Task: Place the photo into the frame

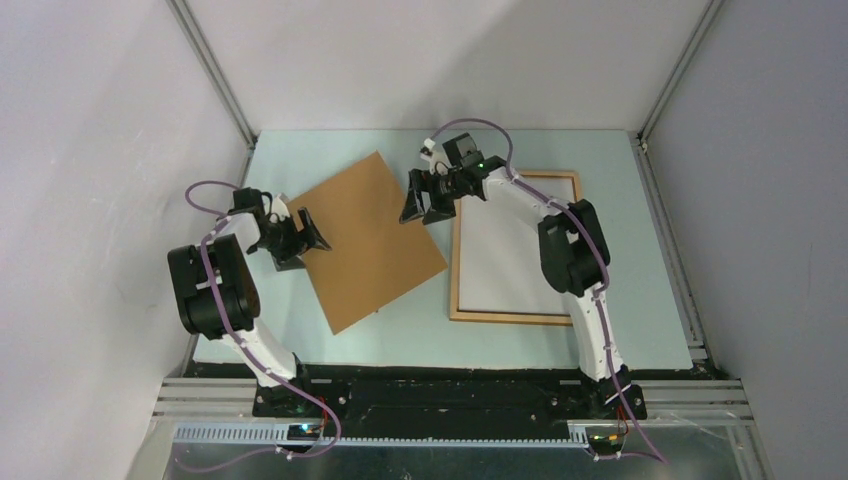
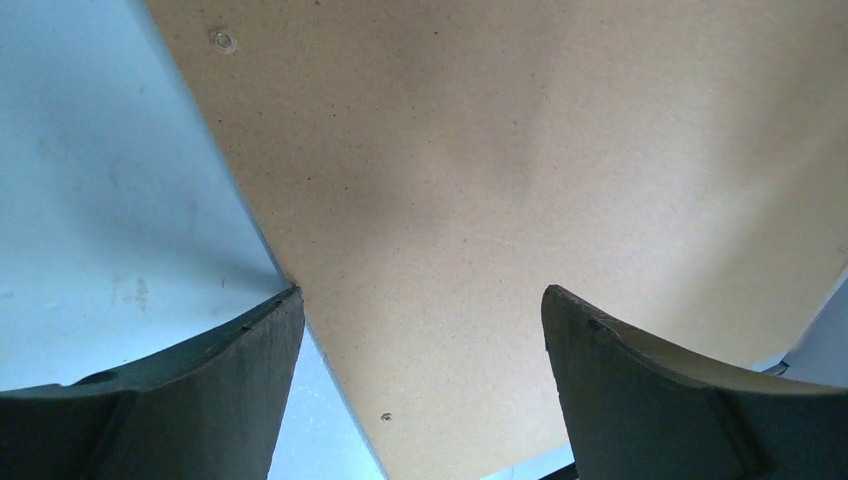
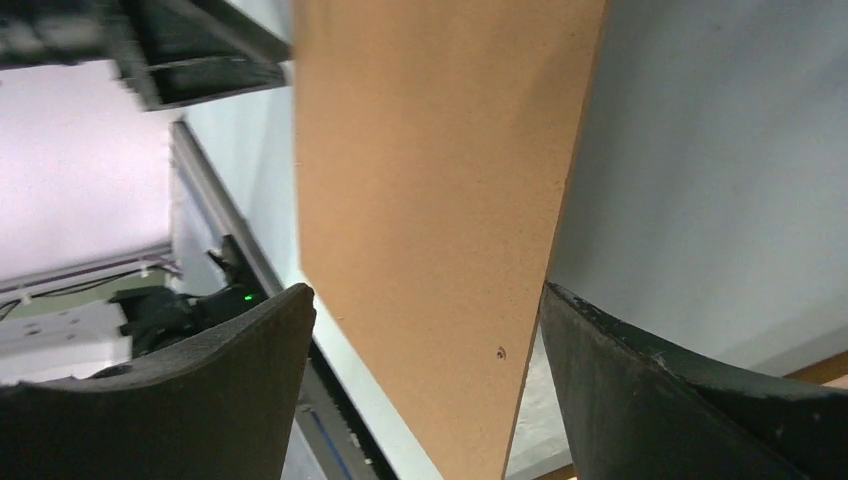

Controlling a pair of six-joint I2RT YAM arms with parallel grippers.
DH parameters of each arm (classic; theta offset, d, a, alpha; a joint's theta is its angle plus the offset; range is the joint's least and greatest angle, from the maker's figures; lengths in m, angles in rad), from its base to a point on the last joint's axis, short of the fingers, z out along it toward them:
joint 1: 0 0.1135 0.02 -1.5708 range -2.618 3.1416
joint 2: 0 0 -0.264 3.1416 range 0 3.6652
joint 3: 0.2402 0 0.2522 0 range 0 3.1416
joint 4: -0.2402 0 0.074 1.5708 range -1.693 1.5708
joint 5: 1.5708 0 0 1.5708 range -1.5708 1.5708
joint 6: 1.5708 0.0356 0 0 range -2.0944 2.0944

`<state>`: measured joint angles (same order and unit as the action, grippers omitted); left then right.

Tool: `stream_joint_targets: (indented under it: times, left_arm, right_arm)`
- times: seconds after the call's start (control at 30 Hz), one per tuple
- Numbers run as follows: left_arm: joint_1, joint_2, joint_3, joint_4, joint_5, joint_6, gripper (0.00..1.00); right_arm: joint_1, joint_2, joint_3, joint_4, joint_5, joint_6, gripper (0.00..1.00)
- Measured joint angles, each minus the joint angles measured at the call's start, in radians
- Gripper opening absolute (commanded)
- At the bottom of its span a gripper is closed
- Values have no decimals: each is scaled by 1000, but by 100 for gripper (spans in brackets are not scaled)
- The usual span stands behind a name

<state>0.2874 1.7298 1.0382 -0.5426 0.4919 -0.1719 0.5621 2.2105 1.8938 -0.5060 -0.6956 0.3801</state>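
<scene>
The light-wood frame (image 1: 510, 318) lies flat at the right of the table. A white sheet (image 1: 500, 260) fills it, matching the photo's white back; no printed side shows. A plain brown backing board (image 1: 370, 240) lies tilted left of the frame. My left gripper (image 1: 300, 238) is open at the board's left edge, which shows between its jaws in the left wrist view (image 2: 422, 340). My right gripper (image 1: 422, 208) is open at the board's right edge, and the board (image 3: 430, 180) runs between its jaws (image 3: 428, 340). Neither holds anything.
The pale green table mat (image 1: 560, 340) ends at metal rails at the front (image 1: 450, 385) and right (image 1: 672, 250). White enclosure walls stand close on the left, back and right. The right arm's elbow (image 1: 570, 250) hangs over the frame.
</scene>
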Motion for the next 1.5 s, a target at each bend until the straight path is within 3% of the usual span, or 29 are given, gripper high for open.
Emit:
stream_joint_targets:
  times: [0.27, 0.8, 1.5]
  left_arm:
    - [-9, -10, 0, 2, 3, 7, 91]
    - [-11, -82, 0, -14, -124, 7, 93]
    - [-45, 21, 22, -8, -48, -14, 92]
  right_arm:
    - [-5, 116, 0, -53, 63, -53, 86]
    - [-16, 163, 55, -70, 98, -87, 87]
    - [-11, 199, 98, -72, 83, -85, 86]
